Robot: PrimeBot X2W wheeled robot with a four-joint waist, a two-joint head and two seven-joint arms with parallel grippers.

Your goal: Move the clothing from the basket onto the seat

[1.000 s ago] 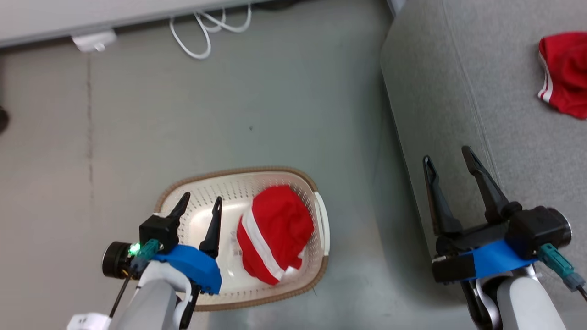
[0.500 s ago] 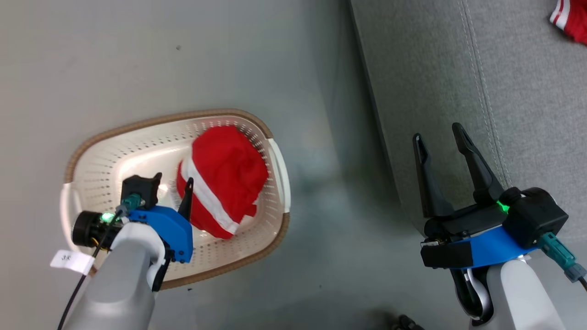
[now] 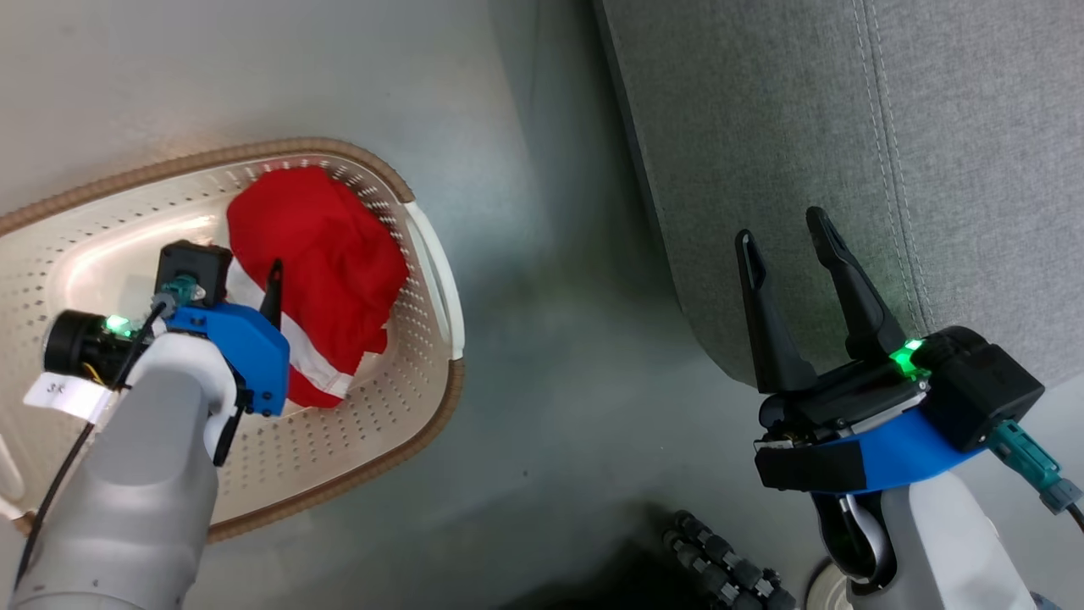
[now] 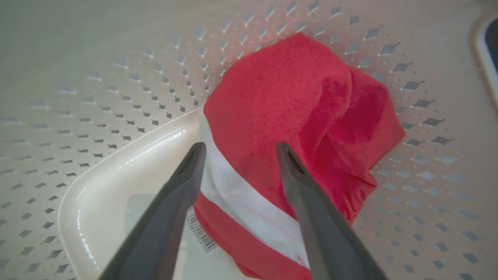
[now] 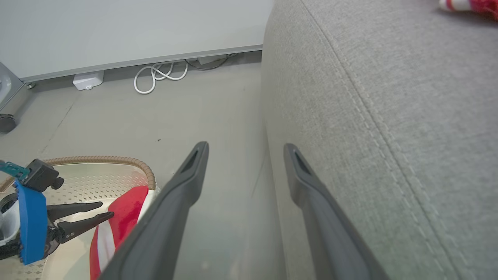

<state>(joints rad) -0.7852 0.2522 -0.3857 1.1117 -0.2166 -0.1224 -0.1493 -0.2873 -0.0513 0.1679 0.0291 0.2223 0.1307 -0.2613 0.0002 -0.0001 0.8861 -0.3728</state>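
You are at the pick-up step, I judge: your left gripper (image 4: 239, 146), jaws spread and empty, hovers over the clothing (image 4: 288, 97) at 2 o'clock in the basket (image 3: 296, 146), so you must lower, clamp and carry it to the seat (image 3: 847, 110) at 1 o'clock, right gripper (image 3: 781, 229) likewise spread.

A smooth grey floor (image 5: 116, 112), faintly glossy, runs back to a pale wall (image 5: 116, 31) with a light skirting strip (image 5: 155, 61). At the wall's foot lie a looped white cable (image 5: 155, 77) and a small white box (image 5: 88, 79). A dark caster (image 5: 6, 123) stands near them.

Red white-striped clothing (image 4: 288, 97), cream basket (image 3: 339, 440)
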